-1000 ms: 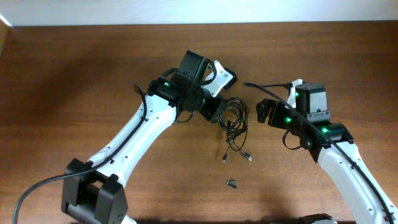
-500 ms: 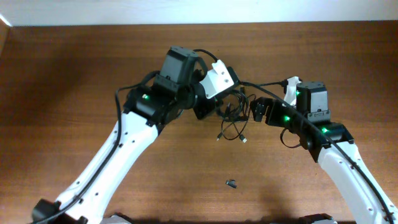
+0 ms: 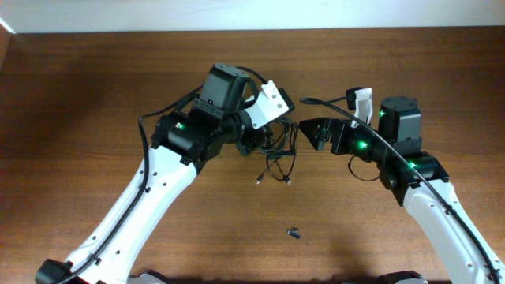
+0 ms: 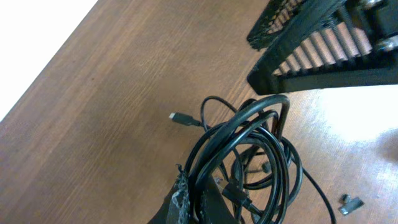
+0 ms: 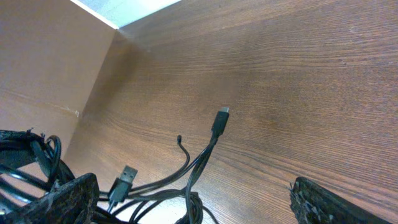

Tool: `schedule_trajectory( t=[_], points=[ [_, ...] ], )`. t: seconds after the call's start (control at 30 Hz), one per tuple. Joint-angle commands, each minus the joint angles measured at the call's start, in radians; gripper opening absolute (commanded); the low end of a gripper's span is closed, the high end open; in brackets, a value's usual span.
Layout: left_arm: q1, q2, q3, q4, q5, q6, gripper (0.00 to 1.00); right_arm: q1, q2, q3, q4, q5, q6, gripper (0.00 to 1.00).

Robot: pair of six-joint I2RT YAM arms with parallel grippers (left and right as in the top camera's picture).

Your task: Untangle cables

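Cables (image 4: 208, 155) one tangled clump, none freed. Left fingers (image 4: 180, 200) pinch it; right fingers (image 5: 65, 196) wide, empty. All untangling left.

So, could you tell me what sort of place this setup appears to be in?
Likely a robotics lab or test bench: a left arm and right arm share a plain wooden table by a white wall, handling tangled cables.

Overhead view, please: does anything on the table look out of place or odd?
Yes: a small dark stubby piece lies alone on the table, well apart from the tangled cables. It looks like a stray loose part.
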Motion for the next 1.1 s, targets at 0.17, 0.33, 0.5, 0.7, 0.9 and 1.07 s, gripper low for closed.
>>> schedule_trajectory(
  t=[0.17, 0.33, 0.5, 0.7, 0.9, 1.07],
  points=[
    [0.003, -0.033, 0.008, 0.104, 0.381, 0.005, 0.0, 0.003, 0.01, 0.011, -0.153, 0.295, 0.003, 0.99],
    [0.003, -0.06, 0.008, 0.112, 0.233, -0.013, 0.0, 0.003, 0.009, 0.011, -0.192, 0.361, 0.005, 0.99],
    [0.003, -0.06, 0.008, 0.124, -0.128, -0.352, 0.0, 0.004, -0.006, 0.011, -0.147, 0.236, -0.005, 0.99],
    [0.002, -0.06, 0.008, 0.124, -0.193, -0.501, 0.0, 0.005, -0.135, 0.011, -0.16, 0.16, -0.113, 0.99],
    [0.002, -0.06, 0.008, 0.143, -0.297, -0.97, 0.0, 0.005, -0.203, 0.011, -0.228, 0.08, -0.34, 0.99],
    [0.002, -0.06, 0.008, 0.132, -0.272, -1.252, 0.0, 0.005, -0.203, 0.011, -0.278, 0.028, -0.495, 0.88]
  ],
)
